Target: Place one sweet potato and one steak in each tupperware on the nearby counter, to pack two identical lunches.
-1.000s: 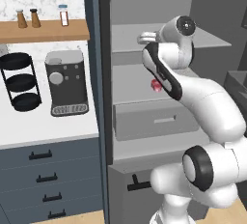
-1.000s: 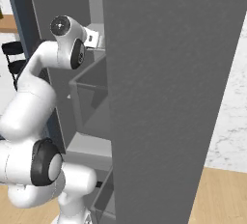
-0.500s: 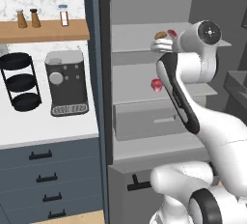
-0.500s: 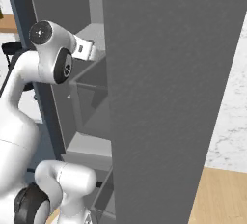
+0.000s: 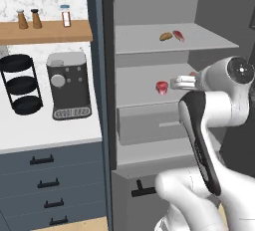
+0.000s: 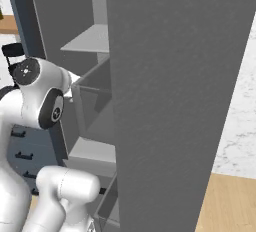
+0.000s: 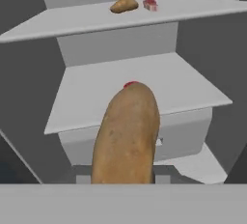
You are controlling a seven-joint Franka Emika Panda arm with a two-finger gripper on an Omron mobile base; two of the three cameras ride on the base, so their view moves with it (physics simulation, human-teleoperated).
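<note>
A white robot arm stands in front of an open grey fridge. In the hand view a long brown sweet potato [image 7: 128, 133] rises from the bottom of the frame between the fingers, so the pincer [image 7: 124, 177] is clamped on it, held out in front of the fridge's middle shelf [image 7: 144, 90]. In the left base view the pincer [image 5: 180, 82] reaches left from the wrist at the height of that middle shelf; the potato it holds cannot be made out from this side.

On the top shelf [image 5: 149, 43], far back, lie a 2nd sweet potato [image 5: 166, 36] and a red steak [image 5: 178, 35], just beside each other, the potato on the left. The hand view shows the same pair, potato [image 7: 124, 5] left of steak [image 7: 150, 5]. A 2nd red steak [image 5: 162, 86] lies on the middle shelf, left of the pincer. Below that shelf sits a closed grey drawer [image 5: 149, 125].

Left of the fridge runs a white counter [image 5: 45, 133] over blue-grey drawers with black handles. On it stand a dark coffee machine [image 5: 68, 85] and, to its left, a black 3-tier rack [image 5: 20, 83]. Above them a wooden wall shelf [image 5: 47, 31] carries 3 small shakers [image 5: 36, 18].

In the right base view the open fridge door [image 6: 175, 91] takes up most of the frame, with the arm at lower left.
</note>
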